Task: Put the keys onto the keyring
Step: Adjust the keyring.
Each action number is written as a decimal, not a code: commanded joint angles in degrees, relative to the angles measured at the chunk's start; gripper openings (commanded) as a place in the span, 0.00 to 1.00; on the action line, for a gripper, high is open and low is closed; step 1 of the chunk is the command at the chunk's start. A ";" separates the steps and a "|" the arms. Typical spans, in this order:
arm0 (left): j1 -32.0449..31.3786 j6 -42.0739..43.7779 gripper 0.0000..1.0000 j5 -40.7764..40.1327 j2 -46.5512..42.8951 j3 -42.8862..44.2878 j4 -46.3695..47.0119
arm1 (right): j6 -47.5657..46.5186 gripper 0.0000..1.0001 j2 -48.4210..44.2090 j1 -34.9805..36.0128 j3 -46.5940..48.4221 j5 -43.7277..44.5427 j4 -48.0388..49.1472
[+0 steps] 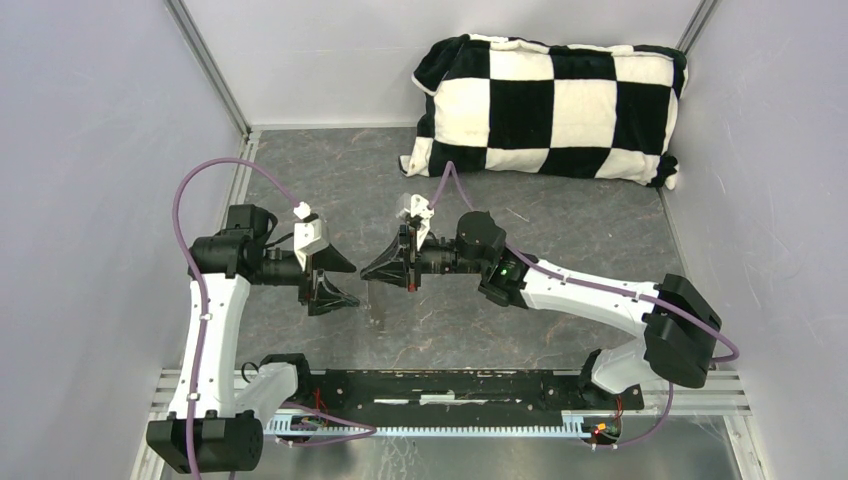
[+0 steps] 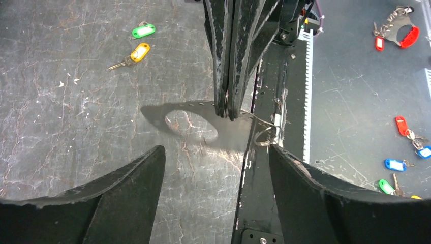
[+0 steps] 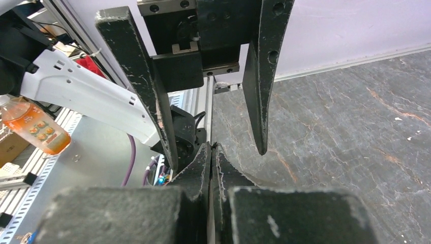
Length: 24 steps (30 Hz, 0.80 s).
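In the left wrist view the green-headed key [image 2: 144,31] and the yellow-headed key [image 2: 137,52] lie side by side on the dark table, far from both grippers. They do not show in the top view. My right gripper [image 1: 368,270] is shut on the flat metal keyring [image 2: 264,134] and holds it above the table. Its closed tips [image 2: 227,113] point at my left gripper, and the keyring has an oval hole. My left gripper [image 1: 348,282] is open and empty, its fingers [image 3: 260,91] facing the right tips [image 3: 213,147] and straddling them a short way off.
A black-and-white checked pillow [image 1: 548,105] lies at the back right. The black base rail [image 1: 450,385] runs along the near edge. Several other coloured key tags [image 2: 401,124] and a red-handled key bunch [image 2: 401,30] lie on the lower surface beyond the rail.
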 commanded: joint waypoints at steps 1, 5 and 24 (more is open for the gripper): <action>-0.28 1.61 0.85 3.40 -0.10 0.54 -0.74 | -2.10 0.00 -1.22 1.77 2.35 5.54 -0.08; -0.43 0.78 0.92 4.21 -1.13 1.03 -0.75 | -6.80 0.00 -1.15 4.13 6.02 14.86 -7.99; -0.77 -18.80 0.96 2.97 -3.93 -6.46 20.76 | -5.38 0.00 -1.80 13.42 8.13 41.06 -6.65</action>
